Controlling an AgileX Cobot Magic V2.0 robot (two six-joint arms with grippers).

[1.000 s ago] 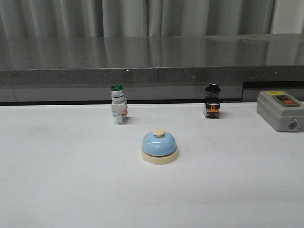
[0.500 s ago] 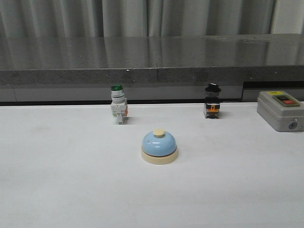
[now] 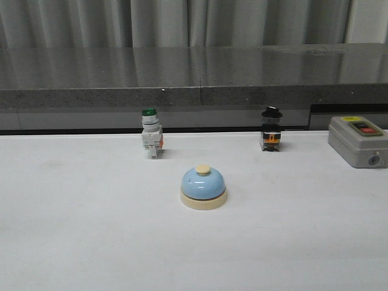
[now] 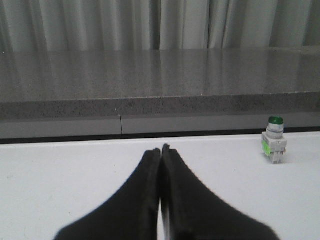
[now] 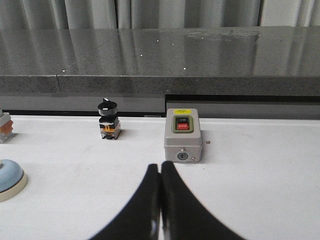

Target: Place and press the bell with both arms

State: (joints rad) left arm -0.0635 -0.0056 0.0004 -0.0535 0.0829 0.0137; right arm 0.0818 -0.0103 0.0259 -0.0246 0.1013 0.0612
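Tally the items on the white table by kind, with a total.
Desk bell: 1, the light-blue bell.
Push-button switches: 2, green-capped switch and black-capped switch.
Grey switch box: 1, grey box.
Total: 4.

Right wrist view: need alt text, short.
The right arm's black two-fingered gripper, fingers closed together, hangs over a white table. Ahead stand a grey box switch and a black-capped switch; the light-blue bell shows at one edge.

One bell (image 3: 204, 187), two push-button switches (image 3: 151, 140) (image 3: 271, 137), one grey control box (image 3: 358, 141), two claws (image 4: 161, 150) (image 5: 160, 167).
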